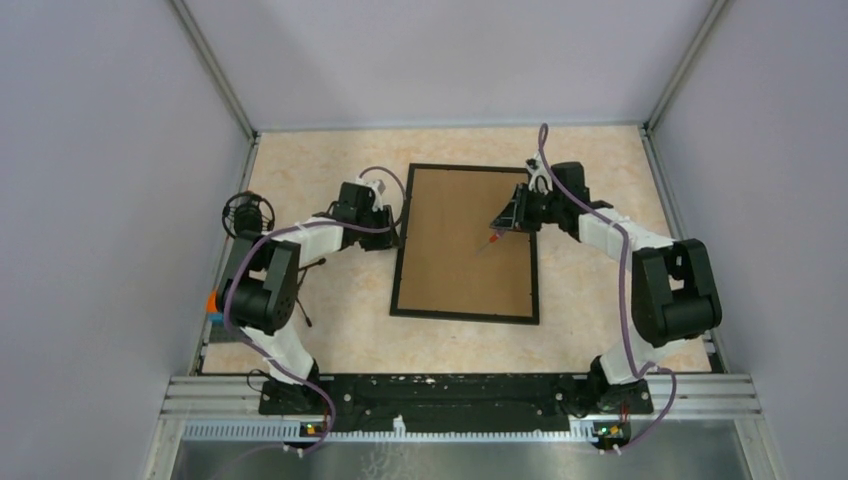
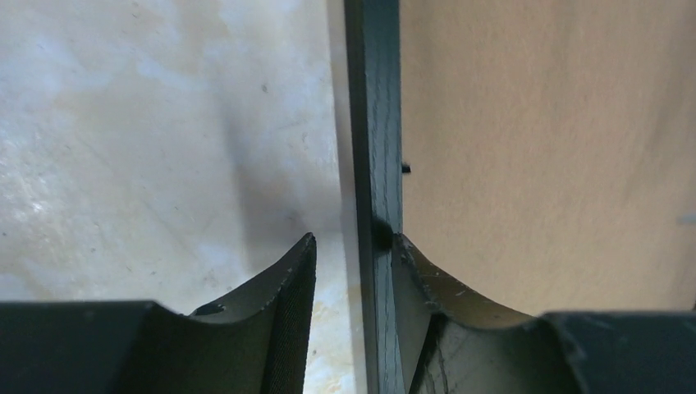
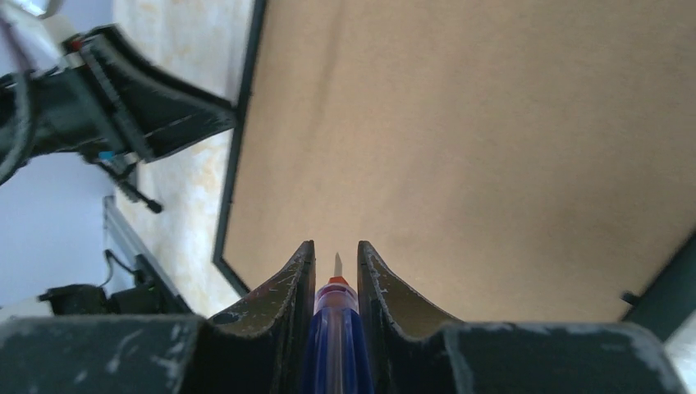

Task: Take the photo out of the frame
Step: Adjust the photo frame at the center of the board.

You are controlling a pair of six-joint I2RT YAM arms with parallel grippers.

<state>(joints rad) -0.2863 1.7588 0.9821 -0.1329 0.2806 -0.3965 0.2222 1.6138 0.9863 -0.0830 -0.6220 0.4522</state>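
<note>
Frame [image 1: 398,272] lies flat on the table [image 1: 330,335], back side up, with its long axis running away from the arm bases. The brown backing board [image 1: 460,240] covers the whole opening. The photo is not visible; it is judged to sit beneath the board, face down.

Left gripper [image 1: 392,238] is positioned at the frame's left rail [image 2: 373,98], roughly midway along its length. Its jaws stand apart and straddle the rail. The finger on the board side [image 2: 427,275] touches the rail's inner edge, and the finger on the table side [image 2: 287,279] stands clear of the rail with bare table showing in the gap. A small black retaining tab [image 2: 405,167] projects from the rail onto the board, just beyond the fingertips.

Right gripper [image 1: 512,220] is positioned over the frame's right half, toward the far end. Its jaws are clamped on a screwdriver [image 3: 332,328] with a blue handle and a red collar. The metal tip points across the board toward the frame's left rail and slightly toward the near end.

Governing relation: the board must come out before the photo can be reached. The tab lies closest to the left gripper, along the rail's long axis, while the screwdriver tip is well apart from that rail. Whether the tip touches the board cannot be determined.
</note>
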